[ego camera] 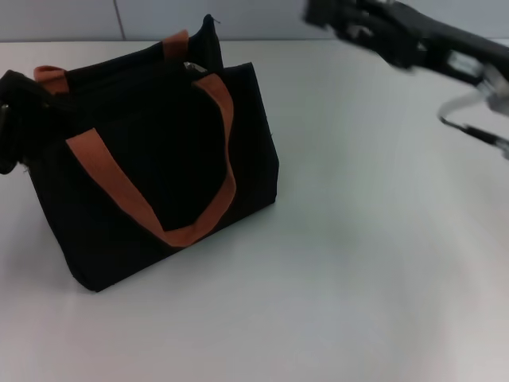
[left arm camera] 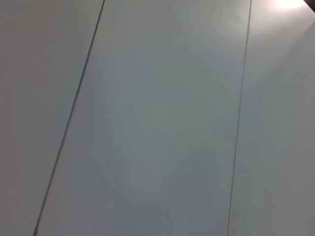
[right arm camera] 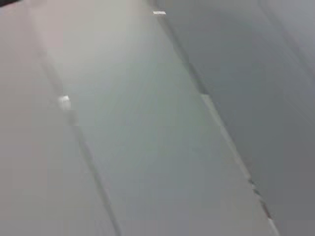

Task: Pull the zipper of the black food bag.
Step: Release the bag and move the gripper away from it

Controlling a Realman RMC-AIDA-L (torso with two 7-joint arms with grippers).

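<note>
- The state of either set of jaws cannot be told: the left gripper (ego camera: 9, 119) is seen only as a dark mass at the far-left edge of the head view, pressed against the bag's left end, and the right gripper (ego camera: 382, 32) is seen raised at the upper right, with its fingertips not made out.
- Only blank pale panels are shown in both wrist views, so nothing is added there.
- The black food bag (ego camera: 151, 167) is stood upright on the white worktop (ego camera: 358, 278), left of centre, with its long axis run from near-left to far-right.
- The zipper (ego camera: 191, 68) is glimpsed as a small silver glint on the top rim, near the far strap.
- From the right gripper the zipper lies well to the left and lower; the left gripper is judged the nearer arm.
- Counted: one bag, two orange strap handles (ego camera: 127, 195), one zipper pull, two arms.
</note>
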